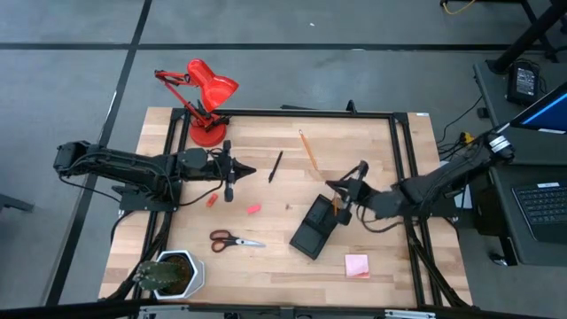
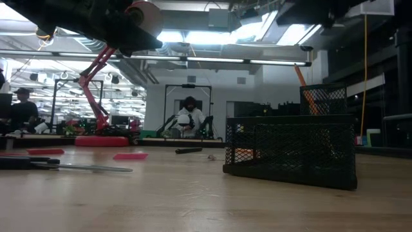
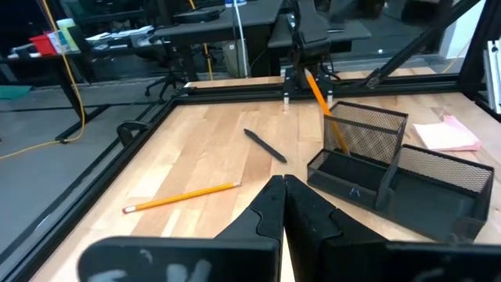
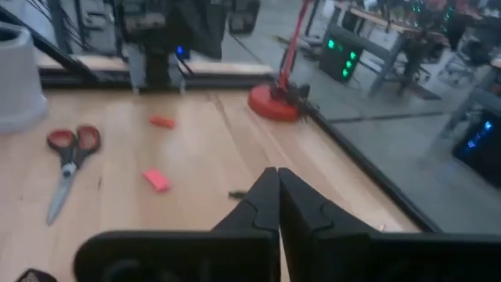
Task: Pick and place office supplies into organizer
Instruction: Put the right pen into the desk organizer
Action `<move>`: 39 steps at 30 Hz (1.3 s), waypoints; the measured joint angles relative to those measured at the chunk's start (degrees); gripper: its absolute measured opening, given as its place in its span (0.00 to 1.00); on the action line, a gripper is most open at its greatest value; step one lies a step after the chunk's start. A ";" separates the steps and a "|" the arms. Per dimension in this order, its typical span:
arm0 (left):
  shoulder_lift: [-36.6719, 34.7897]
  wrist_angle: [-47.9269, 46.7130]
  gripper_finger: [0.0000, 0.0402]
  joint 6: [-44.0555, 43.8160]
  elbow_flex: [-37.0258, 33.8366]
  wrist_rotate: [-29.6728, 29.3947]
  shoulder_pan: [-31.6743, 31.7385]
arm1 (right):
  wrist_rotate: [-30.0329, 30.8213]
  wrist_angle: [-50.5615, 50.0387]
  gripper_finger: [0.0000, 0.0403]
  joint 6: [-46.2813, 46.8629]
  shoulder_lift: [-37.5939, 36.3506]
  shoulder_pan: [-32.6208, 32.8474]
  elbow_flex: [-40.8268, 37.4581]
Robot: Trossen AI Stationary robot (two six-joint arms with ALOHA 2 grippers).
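Observation:
The organizer [image 1: 313,228], a black mesh tray with a taller cup, stands right of the table's middle. One orange pencil [image 3: 321,98] leans upright in that cup. My right gripper [image 1: 331,185] hangs shut just above and beyond the cup, with nothing between its fingers [image 4: 278,184]. My left gripper [image 1: 252,170] waits shut at the left, above the table [image 3: 283,188]. Loose on the wood lie another pencil [image 1: 307,148], a black pen [image 1: 275,166], two red eraser pieces [image 1: 212,200] [image 1: 253,209], red-handled scissors [image 1: 235,239] and a pink sticky-note pad [image 1: 357,265].
A red desk lamp [image 1: 205,97] stands at the far left corner and a potted plant [image 1: 173,273] at the near left corner. A black frame rail [image 1: 403,177] runs around the tabletop. Bare wood lies between the pen and the organizer.

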 joint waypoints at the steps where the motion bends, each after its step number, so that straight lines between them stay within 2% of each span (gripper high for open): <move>1: 0.00 -0.03 0.01 0.00 0.00 0.00 -0.01 | -0.70 -0.02 0.01 -1.43 -1.49 -0.35 0.00; 5: 0.01 -0.11 0.00 0.00 0.00 0.00 -0.01 | -1.29 -3.81 0.01 -3.77 -7.24 -2.10 0.02; 11: 0.00 -0.10 0.01 0.02 0.00 0.00 -0.01 | -11.18 -13.77 0.00 -3.59 -13.68 -7.23 0.02; 17: 0.01 -0.09 0.01 0.52 0.00 0.00 -0.01 | -12.89 -18.62 0.00 -1.97 -16.80 -14.60 0.02; 21: 0.01 -0.09 0.01 0.94 0.00 0.00 0.00 | -15.49 -21.48 0.00 -0.67 -16.79 -20.41 0.02; 26: 0.01 -0.09 0.01 2.24 0.00 -0.02 0.00 | -22.46 -22.97 0.00 -0.46 -16.52 -27.46 0.02; 32: 0.01 -1.66 0.00 2.58 0.00 -0.02 0.01 | -33.53 -31.89 0.00 -0.41 -16.01 -34.65 0.02; 39: -0.01 -2.75 0.00 2.51 0.00 -0.02 0.01 | -41.52 -34.22 0.00 -5.78 -12.45 -40.73 0.02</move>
